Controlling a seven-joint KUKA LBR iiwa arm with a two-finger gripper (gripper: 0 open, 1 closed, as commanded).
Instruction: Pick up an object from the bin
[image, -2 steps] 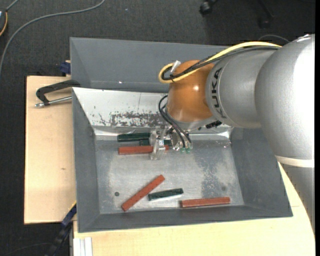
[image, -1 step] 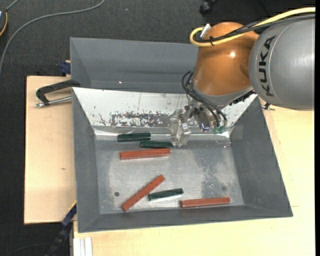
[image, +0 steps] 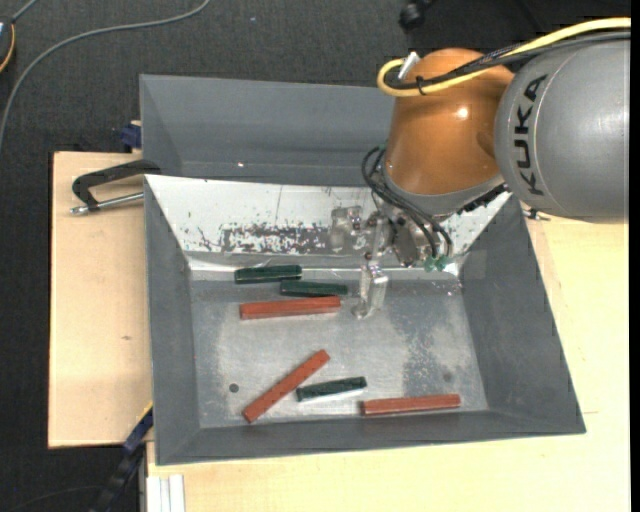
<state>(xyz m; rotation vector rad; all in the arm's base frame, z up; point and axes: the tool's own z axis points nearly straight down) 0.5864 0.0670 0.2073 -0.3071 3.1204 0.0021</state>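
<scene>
My gripper (image: 367, 300) hangs below the orange wrist cover, near the back of the bin and right of centre. Its tip is just right of a red-brown bar (image: 290, 309) lying flat, and right of a short dark green bar (image: 313, 290) behind that one. A second dark green bar (image: 268, 272) lies further left along the back wall. I see nothing held in the gripper.
Toward the front of the bin lie a slanted red-brown bar (image: 286, 385), a small dark green bar (image: 331, 389) and another red-brown bar (image: 410, 404). A tiny dark speck (image: 233, 389) sits at the front left. The arm reaches in from the upper right.
</scene>
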